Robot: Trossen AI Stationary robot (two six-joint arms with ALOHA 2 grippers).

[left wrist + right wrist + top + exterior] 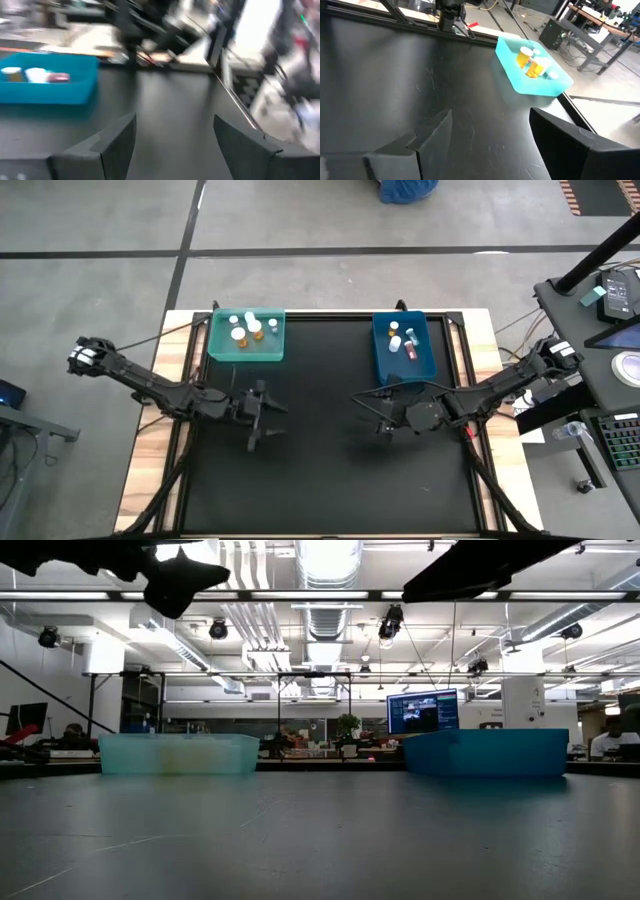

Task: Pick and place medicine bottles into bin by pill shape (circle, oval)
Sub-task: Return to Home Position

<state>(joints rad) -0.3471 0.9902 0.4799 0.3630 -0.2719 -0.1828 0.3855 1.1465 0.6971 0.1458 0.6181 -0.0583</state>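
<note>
Hanging released and empty over the middle of the desk (pixel 320 480), the left gripper (pixel 257 418) and right gripper (pixel 379 413) could clip a bin wall if swung wide; the bottles (pixel 251 321) sit in the teal bin (pixel 213 345) and blue bin (pixel 381 358) at the far edge

A black-topped table (pixel 320 480) with wooden edges; a lit monitor (pixel 423 711) beyond it; a keyboard (pixel 620 445) alongside.

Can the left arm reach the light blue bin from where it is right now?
Probably yes: the left gripper hangs open over bare mat just short of the light blue bin, with nothing lying between them.
</note>
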